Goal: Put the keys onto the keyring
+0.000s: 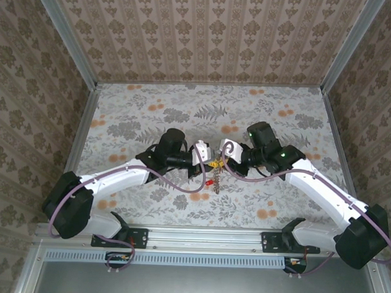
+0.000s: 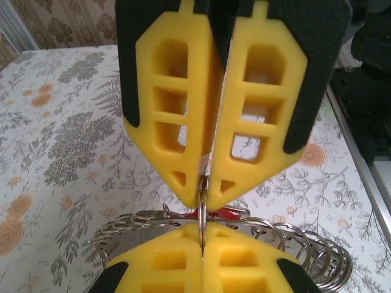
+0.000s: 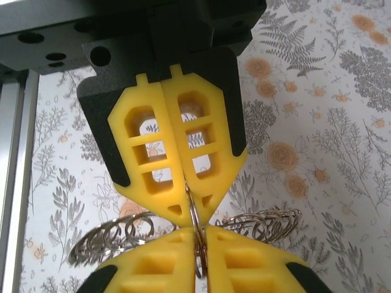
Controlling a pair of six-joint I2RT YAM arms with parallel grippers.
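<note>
My two grippers meet tip to tip above the middle of the table. The left one pinches one small metal ring that stands edge-on. The left gripper is shut on its lower part. The right gripper is opening around it from the other side. In the right wrist view the right gripper opens slightly around that ring, facing the left gripper. The keyring, fringed with silvery loops, hangs just behind the fingers. A key's red tag shows behind the ring and dangles below the grippers.
The floral tabletop is walled on three sides by patterned panels. A metal rail runs along the near edge between the arm bases. Both arms reach inward from the bottom corners.
</note>
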